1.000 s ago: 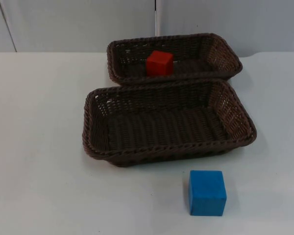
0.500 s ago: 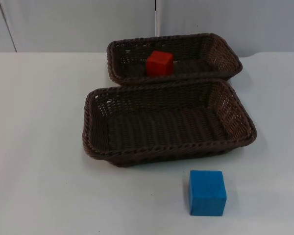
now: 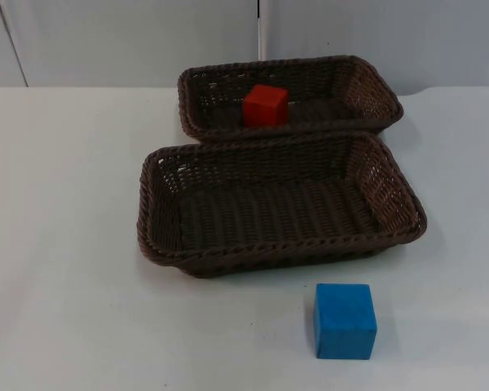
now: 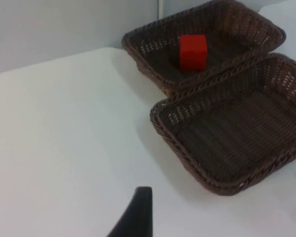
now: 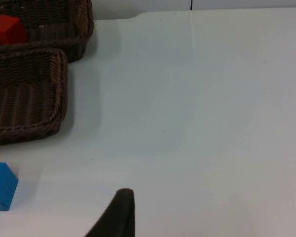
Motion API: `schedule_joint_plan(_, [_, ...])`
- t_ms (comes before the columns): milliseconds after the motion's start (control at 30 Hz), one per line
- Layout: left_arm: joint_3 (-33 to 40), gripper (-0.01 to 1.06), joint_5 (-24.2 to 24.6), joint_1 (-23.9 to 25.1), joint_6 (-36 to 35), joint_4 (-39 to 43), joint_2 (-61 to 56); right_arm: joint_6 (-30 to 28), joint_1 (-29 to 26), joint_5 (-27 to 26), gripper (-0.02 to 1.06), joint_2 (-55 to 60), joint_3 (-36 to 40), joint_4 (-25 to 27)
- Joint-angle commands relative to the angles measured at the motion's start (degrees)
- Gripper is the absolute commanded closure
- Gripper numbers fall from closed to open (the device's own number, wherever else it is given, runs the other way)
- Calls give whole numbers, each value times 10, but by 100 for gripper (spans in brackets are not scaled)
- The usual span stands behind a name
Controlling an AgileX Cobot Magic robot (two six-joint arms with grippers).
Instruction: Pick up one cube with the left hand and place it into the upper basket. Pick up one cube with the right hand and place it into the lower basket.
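With the red cube (image 3: 266, 104) already in the upper basket (image 3: 367, 77), the blue cube (image 3: 345, 320) sat on the desk (image 3: 65, 244) just before the lower basket (image 3: 159, 212), probably awaiting the right pincer (image 5: 119, 210), whose opening I could not tell.

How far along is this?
Half done. The red cube sits in the upper basket. Nothing is in hand. The blue cube is on the table, in front of the lower basket, which holds nothing. Left: right arm picks blue, drops it there.
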Motion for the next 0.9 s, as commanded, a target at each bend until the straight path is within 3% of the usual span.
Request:
schedule_joint_plan(0, [8,15,-10,-2,-6,5,-15,-3,-3,-3,0,-2,1,3])
schedule_joint_plan(867, [10,15,0,-2,-6,26,-30,-2,-3,-4,0,-2,1,6])
